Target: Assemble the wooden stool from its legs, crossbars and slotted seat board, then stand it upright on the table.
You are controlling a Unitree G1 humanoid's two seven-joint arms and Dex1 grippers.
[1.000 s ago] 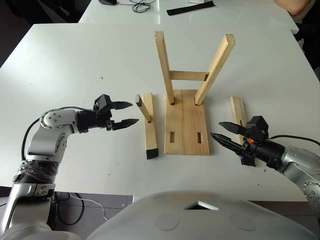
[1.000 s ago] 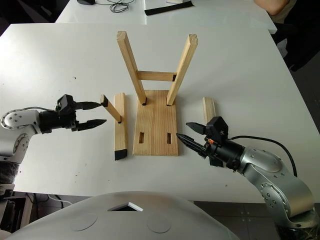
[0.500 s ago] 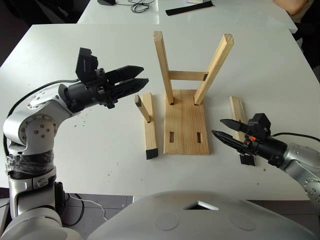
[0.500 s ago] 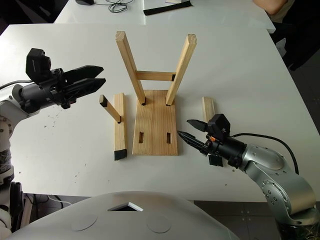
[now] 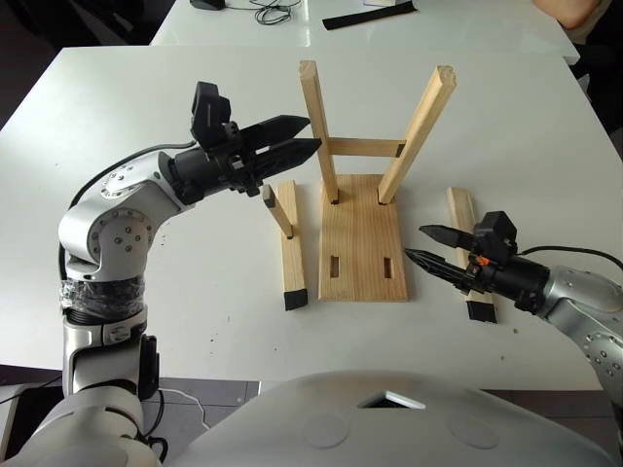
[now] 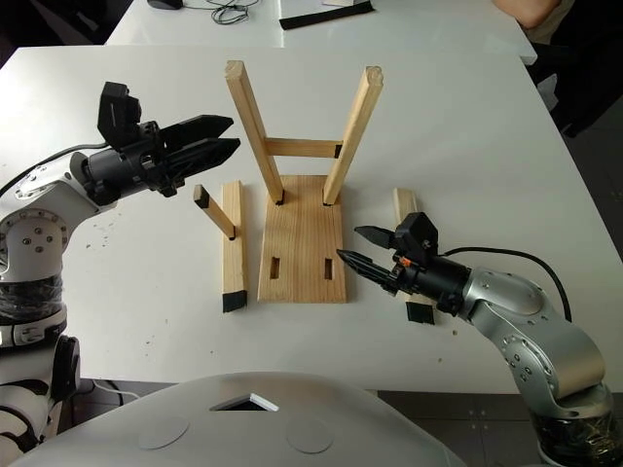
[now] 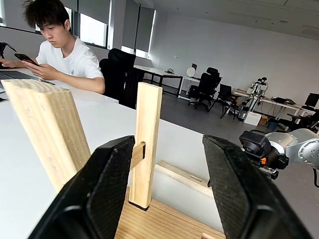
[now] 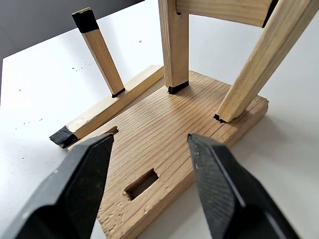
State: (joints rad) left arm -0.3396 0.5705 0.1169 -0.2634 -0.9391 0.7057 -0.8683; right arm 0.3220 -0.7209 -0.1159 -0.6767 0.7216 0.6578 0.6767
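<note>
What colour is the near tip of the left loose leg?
Black tip; best in right wrist view.

You can read no text, label, number or sign, neither on the seat board [image 5: 362, 238] nor on the table [image 5: 127, 97].

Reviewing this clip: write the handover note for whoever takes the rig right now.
Left gripper: open, empty, raised beside the left standing leg.
Right gripper: open, empty, low by the right edge of the seat board.
Done: that leg, a second leg and a crossbar stand at the board's far end.
Left: leg with crossbar stub lies left of the board, loose leg right of it; near slots empty; stool not yet upright.
</note>
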